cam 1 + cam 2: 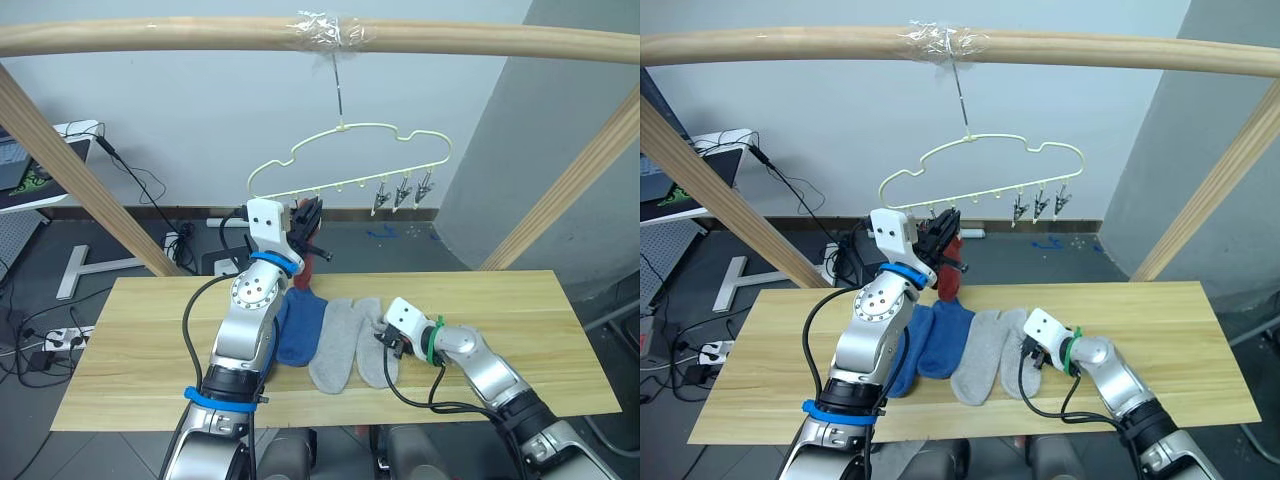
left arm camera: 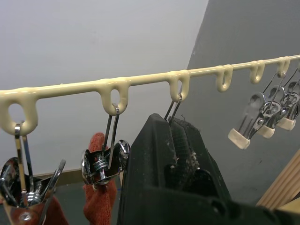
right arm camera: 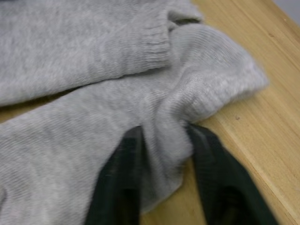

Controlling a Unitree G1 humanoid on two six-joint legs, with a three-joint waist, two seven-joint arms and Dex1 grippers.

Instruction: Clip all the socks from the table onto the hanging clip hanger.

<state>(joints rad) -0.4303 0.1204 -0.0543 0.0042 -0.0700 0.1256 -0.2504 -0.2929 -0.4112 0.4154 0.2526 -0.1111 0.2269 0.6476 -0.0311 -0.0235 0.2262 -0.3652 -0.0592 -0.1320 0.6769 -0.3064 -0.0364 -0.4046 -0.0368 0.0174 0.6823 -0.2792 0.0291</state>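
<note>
Partly hidden behind the left gripper (image 2: 176,136), whose closed black fingers are squeezing a metal clip (image 2: 172,108) on the pale wire clip hanger (image 1: 350,160), rust socks (image 1: 950,265) are hanging. Down on the grainy wooden table (image 1: 560,330), the right gripper (image 3: 164,140) is pinching a soft grey sock (image 1: 378,340) beside another grey sock (image 1: 300,325).

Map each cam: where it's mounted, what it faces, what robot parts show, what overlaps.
Head stereo pair: looks down over both arms at table, clip hanger.
Left wrist: looks along shut left end effector at metal clips.
Right wrist: right end effector pinching light grey sock.
Shared: hanger, grey sock.
</note>
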